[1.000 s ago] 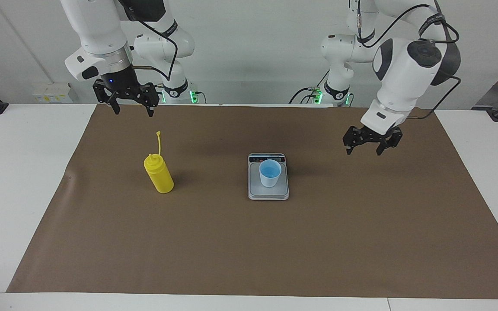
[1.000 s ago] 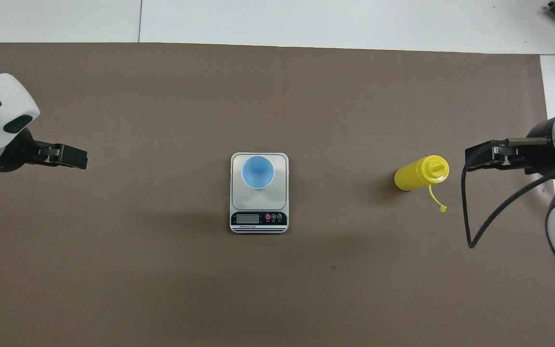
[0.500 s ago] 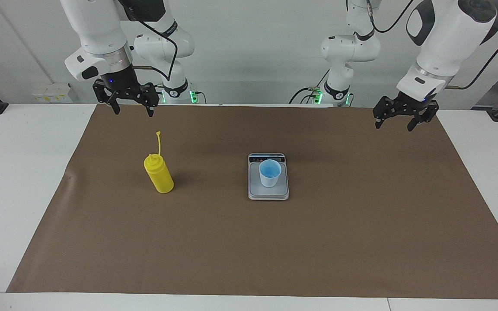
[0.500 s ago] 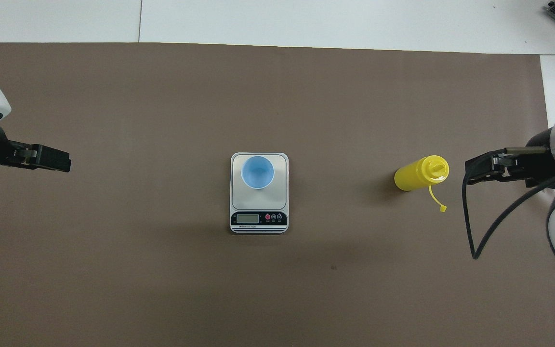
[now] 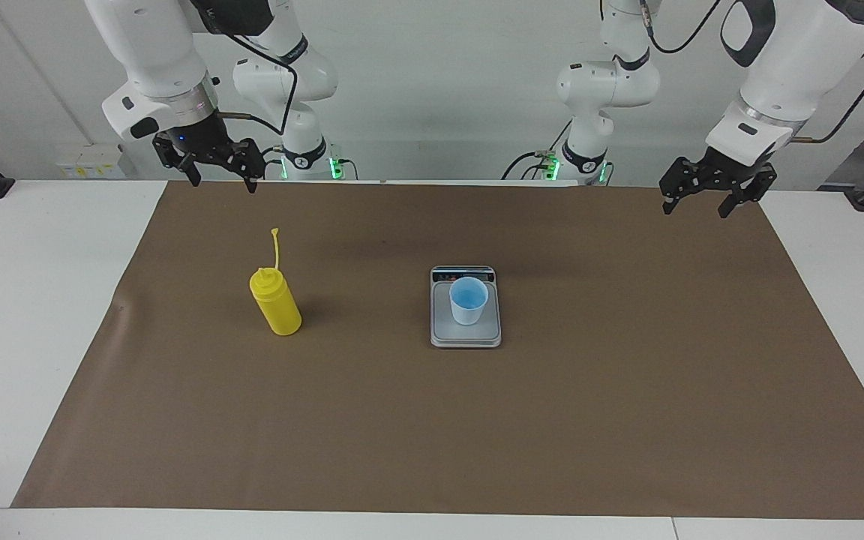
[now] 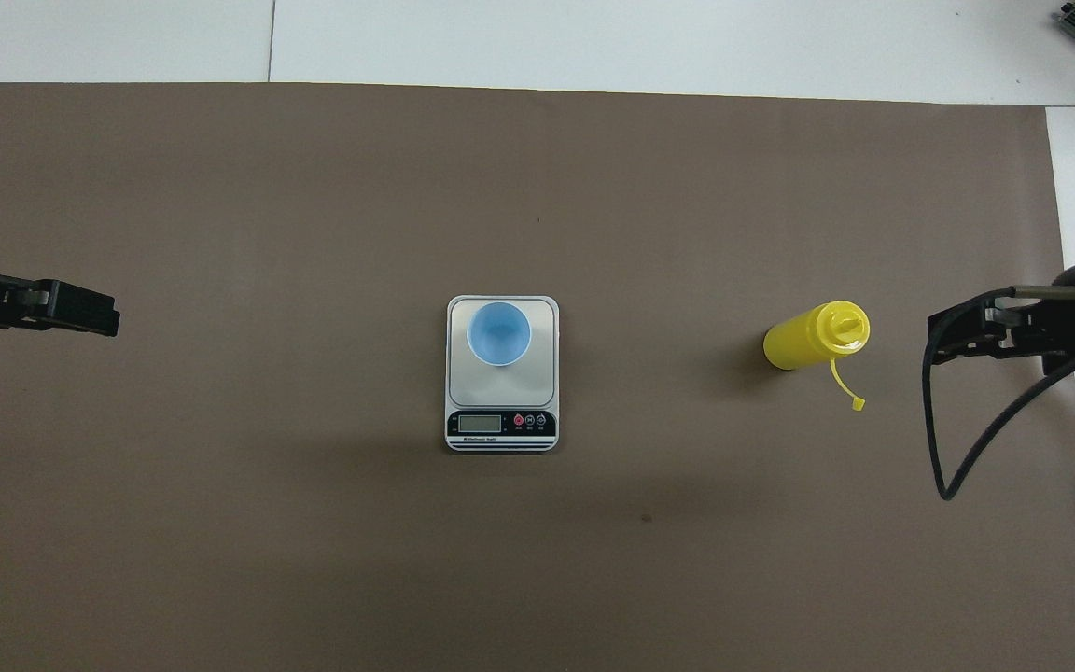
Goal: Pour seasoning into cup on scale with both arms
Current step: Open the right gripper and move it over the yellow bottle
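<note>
- The bright yellow cylindrical plastic squeeze bottle (image 5: 276,304) is standing upright on the brown paper sheet (image 5: 627,420), its cone nozzle uncapped and its thin cap strap sticking up beside it.
- The right gripper (image 5: 220,180) is hanging above the mat's edge, well apart from the bottle, fingers spread and gripping nothing.
- The small light-blue tapered plastic cup (image 5: 469,300) is sitting on the flat silver-grey rectangular scale (image 5: 466,336), between the two sets of fingers.
- The left gripper (image 5: 694,208) is hovering over its own end of the mat, fingers spread, empty, well away from the cup.
</note>
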Controlling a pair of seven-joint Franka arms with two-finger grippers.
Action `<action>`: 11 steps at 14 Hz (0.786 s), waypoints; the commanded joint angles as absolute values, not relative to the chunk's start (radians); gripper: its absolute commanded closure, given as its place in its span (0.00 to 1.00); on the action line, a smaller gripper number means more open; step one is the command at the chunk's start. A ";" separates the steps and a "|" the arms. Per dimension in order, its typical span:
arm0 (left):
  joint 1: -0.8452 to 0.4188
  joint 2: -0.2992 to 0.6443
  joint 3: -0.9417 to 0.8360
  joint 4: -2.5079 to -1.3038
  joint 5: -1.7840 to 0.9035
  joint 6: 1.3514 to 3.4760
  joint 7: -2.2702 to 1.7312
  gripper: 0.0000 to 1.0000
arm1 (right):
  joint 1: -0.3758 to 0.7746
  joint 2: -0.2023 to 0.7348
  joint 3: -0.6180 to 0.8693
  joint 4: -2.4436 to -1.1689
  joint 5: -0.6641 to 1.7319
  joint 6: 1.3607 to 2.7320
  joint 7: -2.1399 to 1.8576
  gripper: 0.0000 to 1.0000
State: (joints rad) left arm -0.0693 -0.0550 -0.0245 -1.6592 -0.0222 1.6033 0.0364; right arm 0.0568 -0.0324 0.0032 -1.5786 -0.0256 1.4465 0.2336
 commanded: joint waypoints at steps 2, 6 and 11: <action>-0.057 -0.066 -0.034 -1.661 -0.026 1.583 0.043 0.00 | -0.009 -0.048 0.005 -1.611 0.124 1.527 0.467 0.07; -0.057 -0.066 -0.034 -1.661 -0.026 1.583 0.041 0.00 | -0.031 0.011 0.005 -1.623 0.187 1.620 0.624 0.08; -0.057 -0.064 -0.034 -1.661 -0.026 1.583 0.041 0.00 | -0.118 0.119 0.003 -1.595 0.291 1.651 0.722 0.01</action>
